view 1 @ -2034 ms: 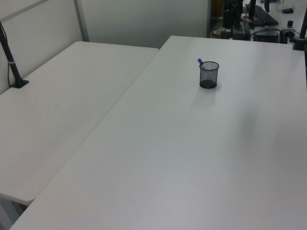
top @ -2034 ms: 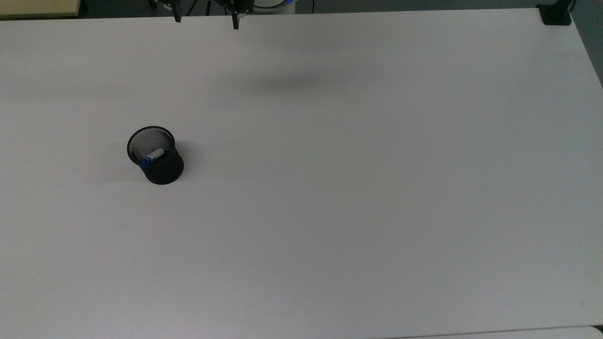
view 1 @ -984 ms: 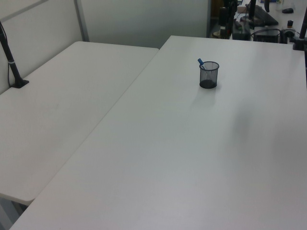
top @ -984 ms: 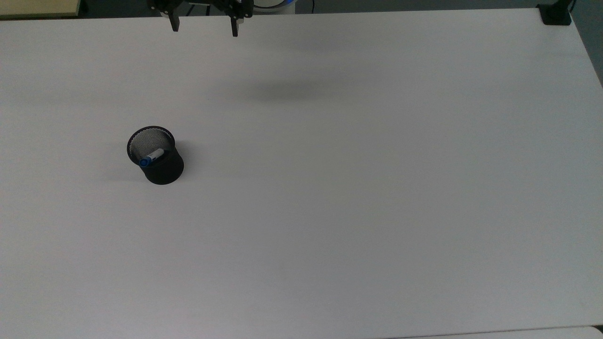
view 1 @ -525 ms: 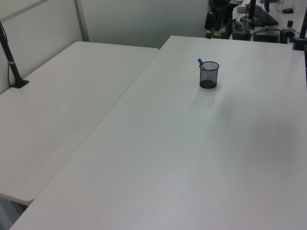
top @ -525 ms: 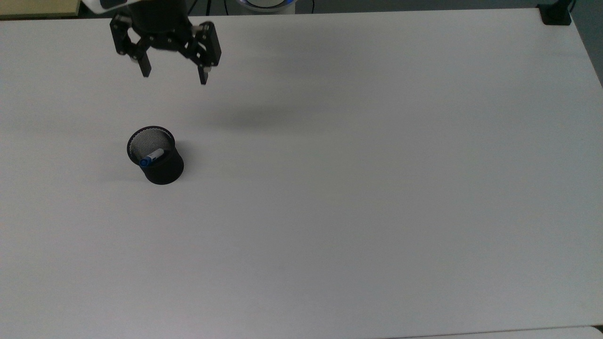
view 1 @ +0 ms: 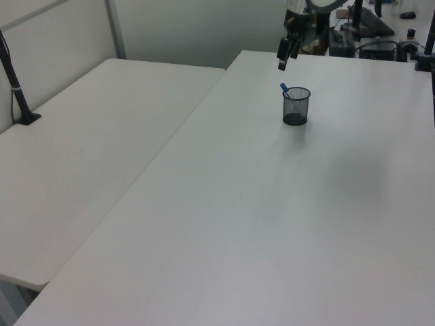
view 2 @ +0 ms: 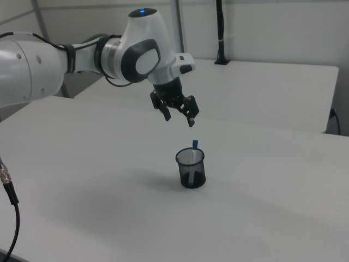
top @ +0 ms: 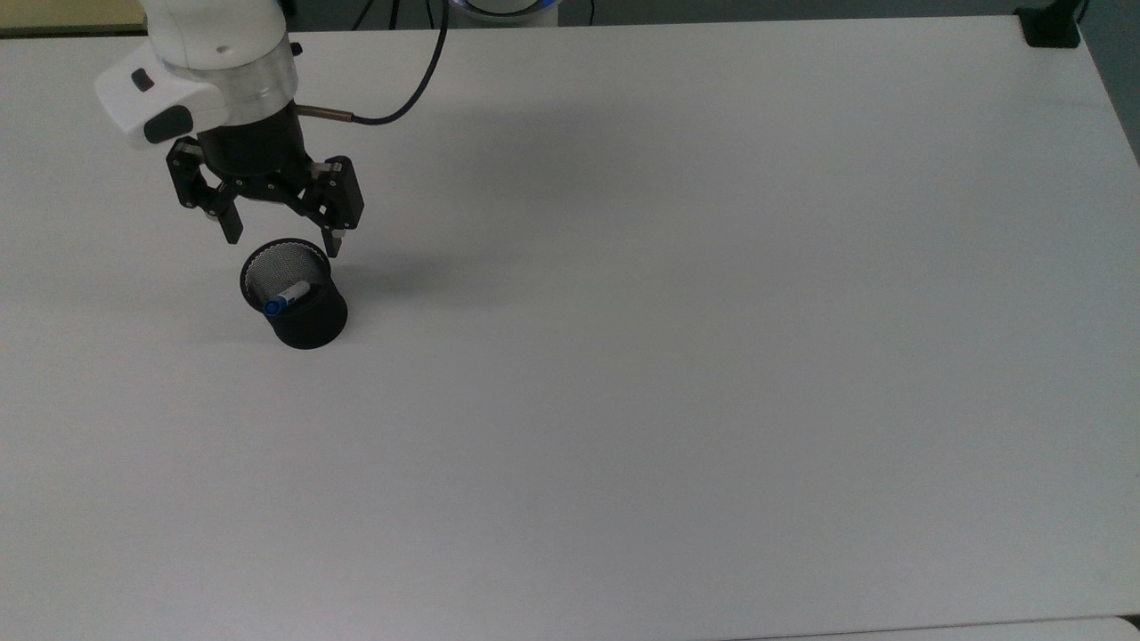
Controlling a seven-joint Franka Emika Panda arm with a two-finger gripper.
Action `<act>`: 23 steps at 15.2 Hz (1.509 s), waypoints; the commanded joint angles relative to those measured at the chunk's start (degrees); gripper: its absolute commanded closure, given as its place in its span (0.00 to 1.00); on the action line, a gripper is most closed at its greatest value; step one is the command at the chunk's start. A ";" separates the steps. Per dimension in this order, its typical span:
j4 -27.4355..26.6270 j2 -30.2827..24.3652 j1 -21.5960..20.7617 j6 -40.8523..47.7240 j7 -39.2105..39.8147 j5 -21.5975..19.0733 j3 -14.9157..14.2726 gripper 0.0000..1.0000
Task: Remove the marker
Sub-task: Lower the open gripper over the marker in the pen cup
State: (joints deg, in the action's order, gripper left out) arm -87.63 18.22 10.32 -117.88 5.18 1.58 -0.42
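Nothing of the removal was done yet: the slim white-barrelled marker with its blue cap [top: 285, 296] stood leaning inside the black cylindrical mesh cup [top: 307, 325], cap poking above the rim, while the black two-finger gripper [top: 282, 240] on the white arm hung above and a little to one side of the cup with its fingers spread wide and empty. Judging from this, the descent, the pinch on the cap end and the lift out were all left. The cup stood alone on a broad, plain white table [top: 712, 356], with a second white table [view 1: 88, 149] butted alongside, pale partition walls behind, and cluttered dark equipment beyond the far edge.
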 commanded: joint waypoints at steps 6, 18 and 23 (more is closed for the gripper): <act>0.45 4.53 -0.48 -4.37 7.38 1.31 -2.92 0.10; 0.53 8.76 -1.27 -10.44 6.68 1.75 -2.92 0.35; 0.53 8.32 -1.09 -10.36 6.95 1.75 -2.92 0.71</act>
State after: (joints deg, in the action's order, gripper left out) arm -87.52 26.60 9.67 -127.43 11.18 2.78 -2.76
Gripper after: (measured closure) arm 0.590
